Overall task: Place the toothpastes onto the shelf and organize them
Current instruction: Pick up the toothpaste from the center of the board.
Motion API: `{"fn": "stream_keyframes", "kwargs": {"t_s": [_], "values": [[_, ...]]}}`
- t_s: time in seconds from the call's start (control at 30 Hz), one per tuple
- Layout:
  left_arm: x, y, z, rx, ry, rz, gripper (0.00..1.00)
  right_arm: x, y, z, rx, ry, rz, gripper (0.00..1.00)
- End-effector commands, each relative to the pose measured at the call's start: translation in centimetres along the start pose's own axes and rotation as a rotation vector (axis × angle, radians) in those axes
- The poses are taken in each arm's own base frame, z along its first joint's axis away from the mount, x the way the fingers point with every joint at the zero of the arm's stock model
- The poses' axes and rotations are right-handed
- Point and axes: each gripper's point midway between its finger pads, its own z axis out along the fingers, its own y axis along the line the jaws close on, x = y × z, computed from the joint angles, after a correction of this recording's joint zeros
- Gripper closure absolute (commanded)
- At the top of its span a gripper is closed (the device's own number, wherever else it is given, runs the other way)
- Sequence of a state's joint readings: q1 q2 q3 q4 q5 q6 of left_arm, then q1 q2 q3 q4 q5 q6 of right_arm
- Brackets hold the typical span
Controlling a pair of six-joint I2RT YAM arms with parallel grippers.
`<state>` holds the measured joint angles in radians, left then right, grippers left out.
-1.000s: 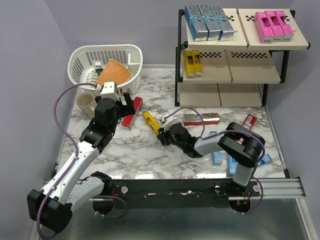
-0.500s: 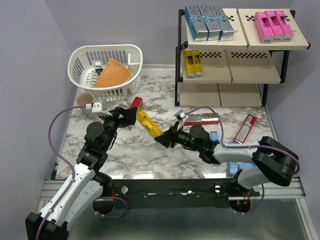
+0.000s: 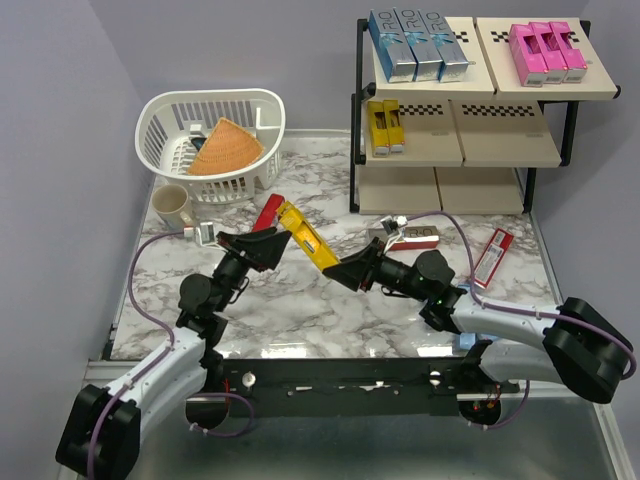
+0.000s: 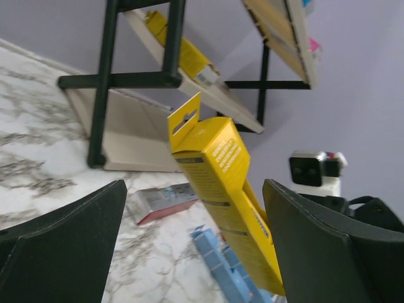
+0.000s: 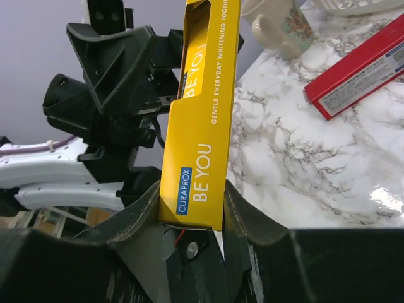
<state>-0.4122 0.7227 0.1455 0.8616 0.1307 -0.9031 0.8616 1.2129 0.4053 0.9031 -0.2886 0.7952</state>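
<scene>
My right gripper is shut on the lower end of a yellow toothpaste carton, which it holds tilted in the air over the table's middle. In the right wrist view the carton rises from between the jaws of the right gripper. My left gripper stands wide open facing it. In the left wrist view the carton shows between the left gripper's fingers, untouched. The shelf holds silver-blue cartons and pink cartons on top, and yellow cartons on the middle tier.
On the marble lie a red carton, a silver-red carton, another red carton and light blue cartons. A white basket holding an orange wedge stands at the back left, with a mug beside it.
The right gripper has lifted the yellow carton off the table. The left arm has drawn back from near the basket and now faces the carton, open throughout.
</scene>
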Motion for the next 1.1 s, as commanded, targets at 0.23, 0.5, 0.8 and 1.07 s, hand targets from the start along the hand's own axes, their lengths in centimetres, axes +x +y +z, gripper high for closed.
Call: {"fn": "stream_keyframes", "kwargs": {"t_s": [0.23,0.5,0.8,1.07], "values": [[-1.7,-5.5,1.4,0.256,-0.034,-0.179,0.01,-1.2,3.6,-0.4,-0.139,-0.002,0.056,0.73],[-0.8,-6.2,2.3,0.280,-0.001,-0.238,0.09,-1.1,3.5,-0.2,-0.138,0.000,0.072,0.72],[-0.2,-6.3,2.6,0.260,0.003,-0.245,0.32,-0.7,2.7,-0.1,-0.114,0.004,0.100,0.69],[-0.2,-5.4,2.9,0.193,-0.008,-0.260,0.50,-0.2,1.9,-0.2,-0.080,0.017,0.113,0.65]]}}
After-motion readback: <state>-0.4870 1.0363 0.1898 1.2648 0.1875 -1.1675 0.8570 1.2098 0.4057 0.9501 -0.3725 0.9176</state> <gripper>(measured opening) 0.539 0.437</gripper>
